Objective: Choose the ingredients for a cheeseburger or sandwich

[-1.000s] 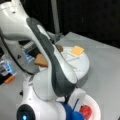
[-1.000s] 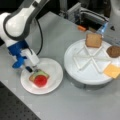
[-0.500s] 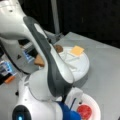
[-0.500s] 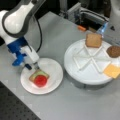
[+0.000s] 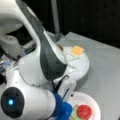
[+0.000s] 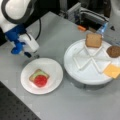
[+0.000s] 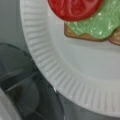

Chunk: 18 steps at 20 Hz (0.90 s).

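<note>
The sandwich [image 6: 38,77] lies on a white paper plate [image 6: 53,68]: a brown toast base, green lettuce, and a red tomato disc [image 6: 40,80] on top. The wrist view shows the tomato [image 7: 75,7], lettuce [image 7: 100,23] and toast edge [image 7: 75,35] close below. My gripper [image 6: 32,55] hangs just beyond the plate's far rim, open, with nothing in it. On the round white tray [image 6: 82,75] rest a toast square [image 6: 93,40], a dark patty [image 6: 113,51] and a yellow cheese square [image 6: 112,71]. The cheese [image 5: 77,50] and tomato [image 5: 84,111] also show in a front view.
My arm [image 5: 47,57] fills much of a front view and hides part of the tray [image 5: 83,67]. Boxes and cables [image 6: 92,17] stand behind the tray. A dark perforated surface [image 6: 15,107] borders the grey table at a front view's bottom left.
My gripper has drawn back a little from over the plate toward its far rim. The stack and the tray pieces have not moved.
</note>
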{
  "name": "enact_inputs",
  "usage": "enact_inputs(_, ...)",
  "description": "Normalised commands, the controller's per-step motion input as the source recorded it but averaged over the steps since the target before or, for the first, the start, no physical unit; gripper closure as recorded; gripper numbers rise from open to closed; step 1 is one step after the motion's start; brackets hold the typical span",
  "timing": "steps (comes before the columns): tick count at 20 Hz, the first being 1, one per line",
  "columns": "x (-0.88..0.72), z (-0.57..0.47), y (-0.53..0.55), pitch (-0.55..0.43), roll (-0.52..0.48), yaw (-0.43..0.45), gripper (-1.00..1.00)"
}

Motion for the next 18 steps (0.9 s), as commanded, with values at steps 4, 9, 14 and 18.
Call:
enact_inputs(4, -0.61, 0.13, 0.45, 0.044, -0.595, -0.243, -1.00)
enact_inputs(9, -0.64, 0.05, 0.59, -0.036, -0.673, -0.107, -1.00)
enact_inputs(14, -0.73, 0.00, 0.57, -0.141, -0.545, 0.105, -1.00)
enact_inputs(18, -0.68, -0.11, 0.49, -0.219, -0.395, 0.035, -1.00)
